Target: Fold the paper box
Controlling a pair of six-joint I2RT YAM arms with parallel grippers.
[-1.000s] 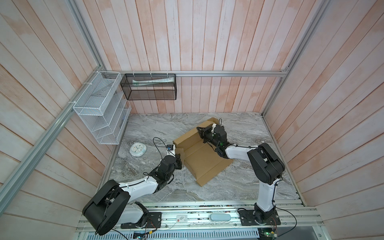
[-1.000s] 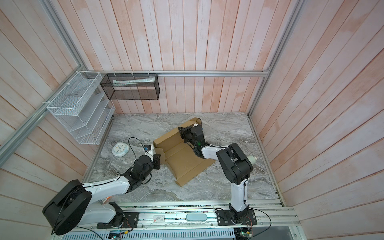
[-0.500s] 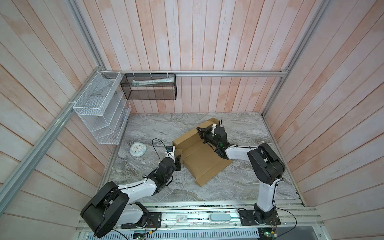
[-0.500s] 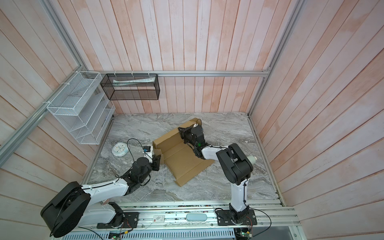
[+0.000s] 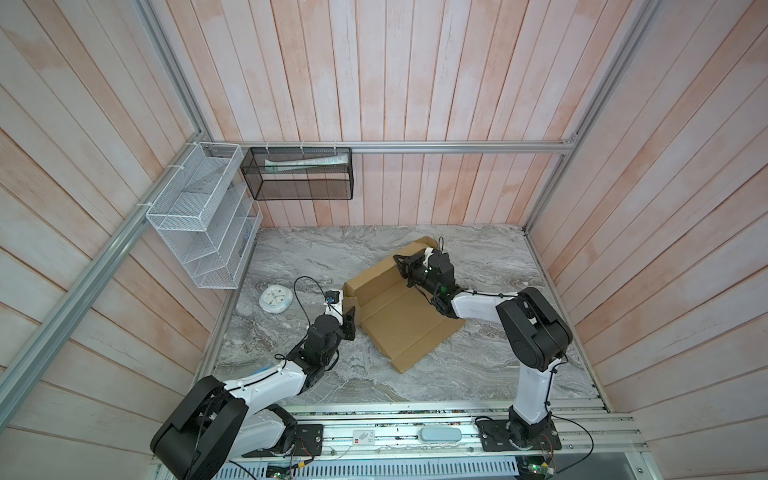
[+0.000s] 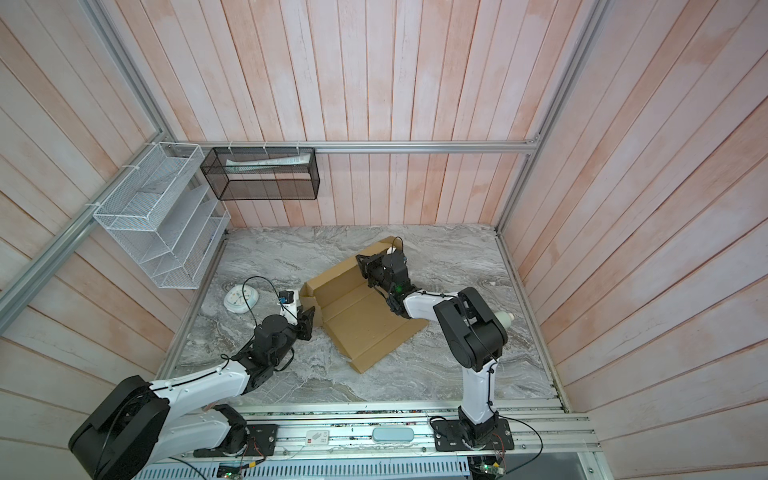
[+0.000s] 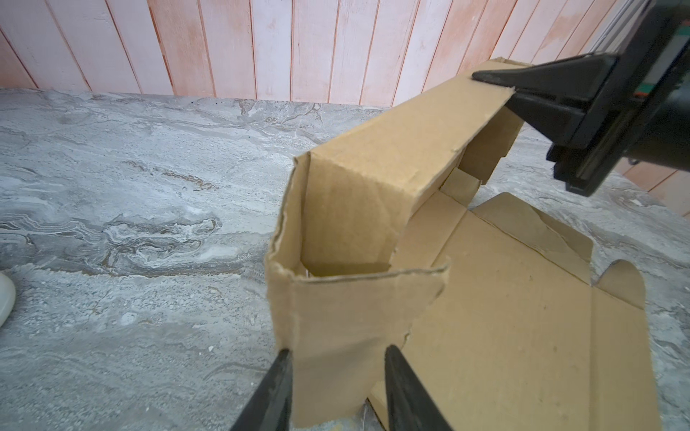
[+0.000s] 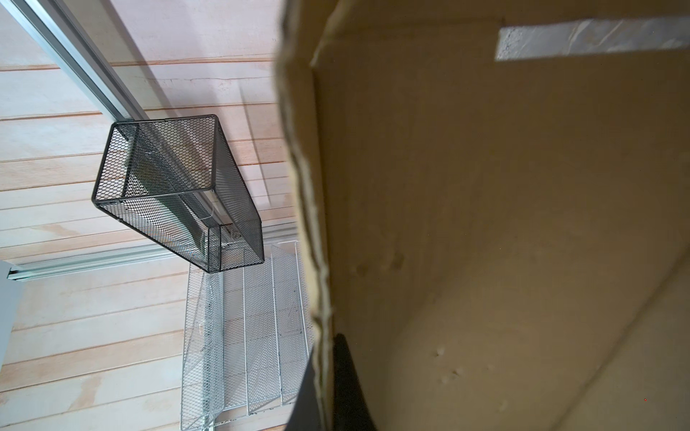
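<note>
One paper box [image 5: 399, 316] and one white clock [image 5: 274, 298] are lying on the table [image 5: 478, 374]; one black basket [image 5: 299, 174] and one white rack [image 5: 199, 224] are hanging.

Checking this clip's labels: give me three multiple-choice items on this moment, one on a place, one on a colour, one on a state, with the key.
1. In both top views, where does the white clock lie relative to the paper box? A) left of it B) on it C) right of it
2. What colour is the mesh basket on the back wall? A) white B) black C) red
3. What is the right gripper doing? A) hanging open B) shut on the box's raised wall C) resting on the clock

1 A: the clock sits apart, left of the box. 2 B: its mesh is black. 3 B: its fingers pinch the wall's top edge.
</note>
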